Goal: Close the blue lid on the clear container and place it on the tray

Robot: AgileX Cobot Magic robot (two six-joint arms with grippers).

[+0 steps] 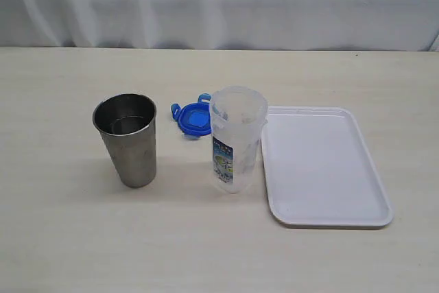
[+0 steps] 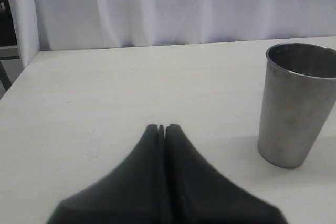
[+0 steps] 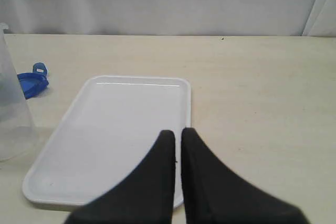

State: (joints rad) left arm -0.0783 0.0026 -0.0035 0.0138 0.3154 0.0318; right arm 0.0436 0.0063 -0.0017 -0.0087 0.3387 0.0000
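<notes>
The clear container (image 1: 236, 138) stands upright and uncovered near the middle of the table, its label facing the exterior camera; its side shows at the edge of the right wrist view (image 3: 10, 108). The blue lid (image 1: 192, 117) lies flat on the table just behind and left of it, and shows too in the right wrist view (image 3: 31, 83). The white tray (image 1: 322, 166) lies right of the container, with nothing on it (image 3: 110, 129). No gripper appears in the exterior view. My left gripper (image 2: 161, 127) is shut and holds nothing. My right gripper (image 3: 177, 132) is shut short of the tray, above table height.
A steel cup (image 1: 127, 138) stands upright left of the container, also in the left wrist view (image 2: 296, 103). A white curtain hangs behind the table's far edge. The table's left edge and a dark frame show in the left wrist view.
</notes>
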